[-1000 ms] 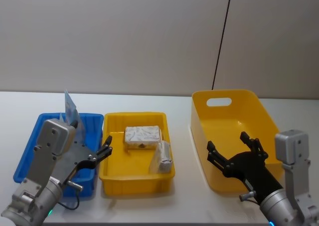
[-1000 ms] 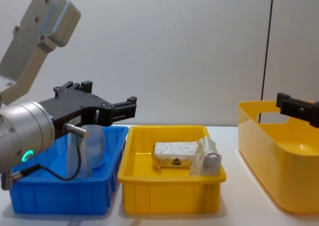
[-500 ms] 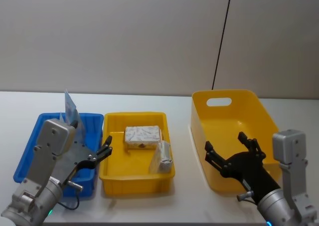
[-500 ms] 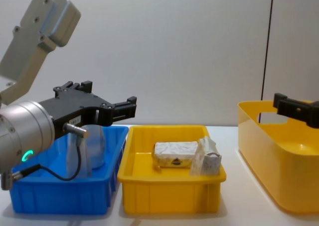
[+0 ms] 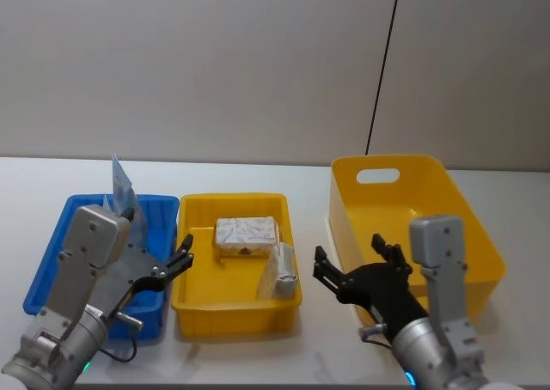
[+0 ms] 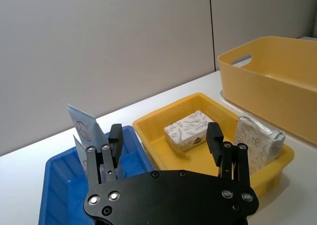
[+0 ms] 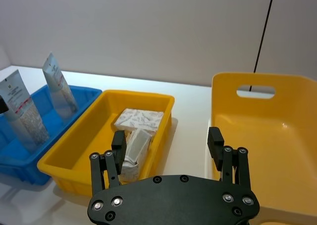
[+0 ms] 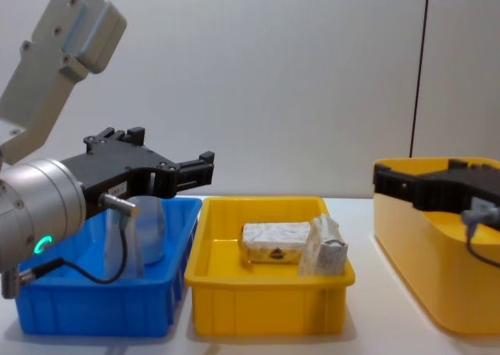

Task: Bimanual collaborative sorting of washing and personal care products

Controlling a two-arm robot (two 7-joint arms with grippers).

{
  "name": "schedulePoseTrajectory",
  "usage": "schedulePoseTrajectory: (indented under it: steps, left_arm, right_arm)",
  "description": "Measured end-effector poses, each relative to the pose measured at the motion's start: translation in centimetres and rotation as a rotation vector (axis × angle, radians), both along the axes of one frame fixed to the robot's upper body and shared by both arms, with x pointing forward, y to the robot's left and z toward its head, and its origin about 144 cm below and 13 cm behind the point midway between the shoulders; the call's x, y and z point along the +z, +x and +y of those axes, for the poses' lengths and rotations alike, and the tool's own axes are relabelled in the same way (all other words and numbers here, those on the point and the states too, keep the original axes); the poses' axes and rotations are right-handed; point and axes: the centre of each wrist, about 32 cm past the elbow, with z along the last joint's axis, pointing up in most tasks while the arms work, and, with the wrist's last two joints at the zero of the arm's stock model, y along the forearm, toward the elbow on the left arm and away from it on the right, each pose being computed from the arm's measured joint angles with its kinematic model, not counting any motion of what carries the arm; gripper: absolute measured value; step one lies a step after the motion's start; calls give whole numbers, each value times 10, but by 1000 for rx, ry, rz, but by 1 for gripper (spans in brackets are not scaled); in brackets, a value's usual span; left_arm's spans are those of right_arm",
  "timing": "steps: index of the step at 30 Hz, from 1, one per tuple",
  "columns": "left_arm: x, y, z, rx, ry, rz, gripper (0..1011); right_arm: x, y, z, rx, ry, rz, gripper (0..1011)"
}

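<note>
A whitish wrapped bar (image 5: 246, 234) and a small crinkly pack (image 5: 284, 271) lie in the low yellow tray (image 5: 232, 199). Pale tubes (image 5: 122, 185) stand upright in the blue bin (image 5: 50, 257). My left gripper (image 5: 176, 265) hangs open and empty above the blue bin's right edge. In the left wrist view its fingers (image 6: 115, 136) frame the bar (image 6: 190, 130). My right gripper (image 5: 352, 257) is open and empty, at the front left corner of the big yellow bin (image 5: 430, 161). In the right wrist view the pack (image 7: 133, 148) sits below it, to the tray side.
The three containers stand in a row on a white table (image 5: 309, 179), blue at the left, the big yellow bin at the right, nothing inside it. A grey wall and a thin black seam in it are behind. A bare strip of table separates tray and big bin.
My right gripper has swung left, from over the big yellow bin's front part to its left front corner, nearer the yellow tray. The left arm has stayed put.
</note>
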Motion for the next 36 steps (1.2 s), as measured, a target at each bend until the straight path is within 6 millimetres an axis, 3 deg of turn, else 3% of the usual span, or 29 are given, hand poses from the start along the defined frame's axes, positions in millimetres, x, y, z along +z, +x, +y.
schedulePoseTrajectory:
  steps: [20,36]
  left_arm:
    - [0,0,0,0,0,0,1001]
    - [0,0,0,0,0,0,1001]
  right_arm:
    - [3,36,52,-50,7,185,1004]
    - [2,59,76,-38,0,270,1004]
